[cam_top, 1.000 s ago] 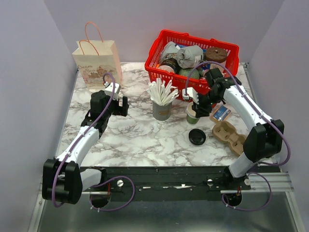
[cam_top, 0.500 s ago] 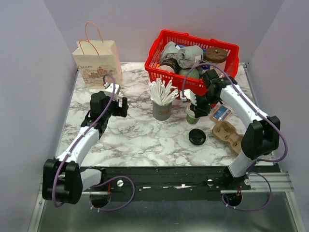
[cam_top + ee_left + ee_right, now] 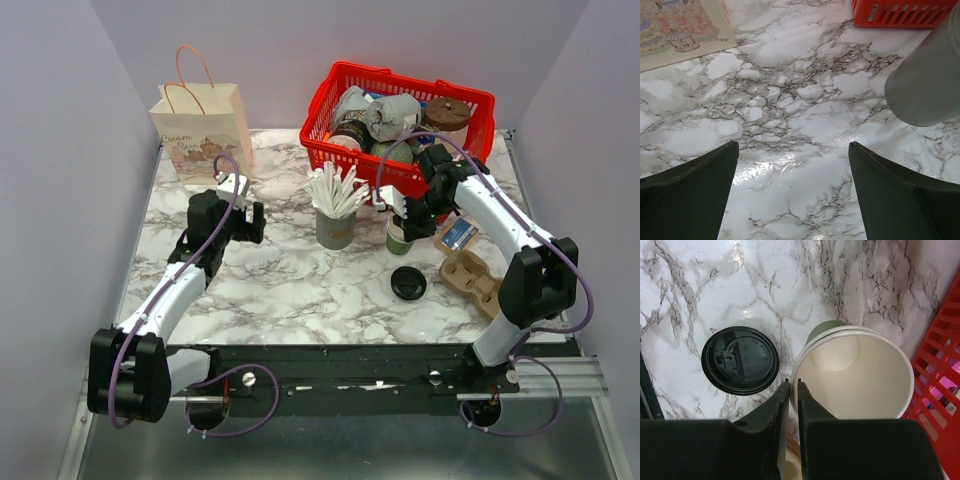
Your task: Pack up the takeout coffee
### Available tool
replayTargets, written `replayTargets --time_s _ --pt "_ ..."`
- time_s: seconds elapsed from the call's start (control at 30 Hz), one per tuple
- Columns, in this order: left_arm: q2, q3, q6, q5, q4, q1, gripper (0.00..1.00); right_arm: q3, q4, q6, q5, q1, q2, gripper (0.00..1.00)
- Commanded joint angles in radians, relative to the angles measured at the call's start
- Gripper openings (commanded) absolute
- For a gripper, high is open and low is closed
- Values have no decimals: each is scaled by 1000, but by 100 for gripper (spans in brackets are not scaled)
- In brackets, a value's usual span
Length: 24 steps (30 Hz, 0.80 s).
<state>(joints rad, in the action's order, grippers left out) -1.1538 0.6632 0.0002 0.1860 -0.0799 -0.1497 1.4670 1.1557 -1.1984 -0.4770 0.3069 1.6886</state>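
Observation:
No dark-green cup with a black lid on it shows in any view. A lidless green cup (image 3: 398, 240) with a pale inside (image 3: 855, 372) stands right of centre. My right gripper (image 3: 404, 220) (image 3: 792, 381) is shut on its near rim, one finger inside and one outside. A loose black lid (image 3: 408, 283) (image 3: 740, 360) lies flat on the marble just in front of the cup. My left gripper (image 3: 250, 220) (image 3: 793, 146) is open and empty, low over bare marble at the left.
A grey cup of white sticks (image 3: 335, 228) (image 3: 927, 85) stands mid-table. A red basket (image 3: 400, 175) (image 3: 905, 12) of items is behind. A paper bag (image 3: 202, 140) (image 3: 680, 25) stands back left. A cardboard cup carrier (image 3: 475, 280) and a blue packet (image 3: 458, 234) lie right.
My right wrist has stayed about in place over the lidless cup. The cup, the lid and my left arm have stayed put.

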Motion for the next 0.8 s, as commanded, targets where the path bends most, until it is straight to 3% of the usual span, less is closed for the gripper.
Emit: replayTargets --time_s 0.0,0.07,0.37,0.67,0.77 --pt "17 -13 4 -19 -34 7 99 10 3 16 20 8 -3 10" --pt "16 -14 3 -16 -35 9 99 15 -16 52 44 8 -9 1" --pt "14 -22 4 6 -34 7 99 50 -53 172 80 11 -87 1" --pt "-1 -4 -40 18 -14 4 99 -91 -214 217 130 15 -205 1" --pt "-1 9 -43 23 5 4 99 -50 -209 268 101 55 -253 1"
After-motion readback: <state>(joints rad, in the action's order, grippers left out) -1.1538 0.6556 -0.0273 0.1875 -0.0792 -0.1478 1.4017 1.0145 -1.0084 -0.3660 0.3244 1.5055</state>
